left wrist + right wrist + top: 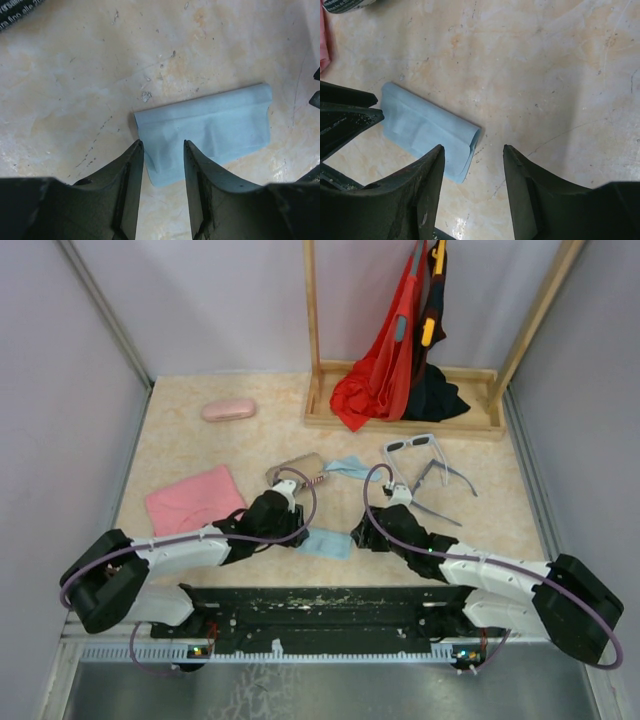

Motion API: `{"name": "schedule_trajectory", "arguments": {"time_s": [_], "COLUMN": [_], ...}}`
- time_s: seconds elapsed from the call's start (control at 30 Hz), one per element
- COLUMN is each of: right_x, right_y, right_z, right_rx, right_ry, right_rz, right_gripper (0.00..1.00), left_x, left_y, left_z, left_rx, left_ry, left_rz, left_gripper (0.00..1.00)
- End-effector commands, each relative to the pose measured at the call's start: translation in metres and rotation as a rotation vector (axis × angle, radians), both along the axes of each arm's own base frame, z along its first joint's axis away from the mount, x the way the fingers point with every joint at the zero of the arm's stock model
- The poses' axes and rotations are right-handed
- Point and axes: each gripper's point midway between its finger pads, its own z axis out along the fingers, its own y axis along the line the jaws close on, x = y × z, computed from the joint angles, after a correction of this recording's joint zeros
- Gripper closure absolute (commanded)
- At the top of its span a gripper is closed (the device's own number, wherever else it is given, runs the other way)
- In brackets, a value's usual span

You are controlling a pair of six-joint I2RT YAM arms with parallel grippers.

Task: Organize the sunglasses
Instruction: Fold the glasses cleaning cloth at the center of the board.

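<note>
The white-framed sunglasses (414, 445) lie at the back right of the table. The thin grey-framed sunglasses (441, 483) lie just in front of them. Neither gripper touches them, and neither wrist view shows them. Both grippers meet over a folded light-blue cloth (325, 542) near the front. My left gripper (300, 531) is open, and a corner of the cloth (205, 130) lies flat between its fingertips (162, 145). My right gripper (357, 538) is open too. In its view the cloth's folded end (427, 130) sits beside the left fingertip (472, 147), reaching about halfway across the gap.
A flag-printed case (298, 470) and a second blue cloth (350, 467) lie behind the grippers. A pink cloth (190, 498) lies at the left and a pink case (228, 411) at the back left. A wooden rack (400, 420) with a red bag stands at the back.
</note>
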Motion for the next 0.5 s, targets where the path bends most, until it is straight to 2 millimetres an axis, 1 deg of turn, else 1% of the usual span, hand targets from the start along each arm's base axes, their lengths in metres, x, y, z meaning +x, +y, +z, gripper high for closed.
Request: {"name": "schedule_trajectory", "arguments": {"time_s": [0.0, 0.2, 0.33, 0.47], "right_x": [0.006, 0.005, 0.005, 0.004], "right_y": [0.000, 0.002, 0.004, 0.005], "right_z": [0.010, 0.011, 0.013, 0.013], "right_rx": [0.043, 0.052, 0.054, 0.057], "right_ry": [-0.039, -0.036, -0.041, -0.040], "right_rz": [-0.028, -0.010, -0.004, 0.004], "right_gripper": [0.50, 0.50, 0.51, 0.52], "left_x": [-0.014, -0.024, -0.028, -0.028], "left_y": [0.000, 0.002, 0.001, 0.005], "left_z": [-0.004, -0.016, -0.021, -0.023], "left_rx": [0.015, 0.056, 0.068, 0.078], "left_ry": [0.049, 0.078, 0.091, 0.090], "left_rz": [-0.037, -0.039, -0.041, -0.023], "left_gripper": [0.56, 0.58, 0.65, 0.71]}}
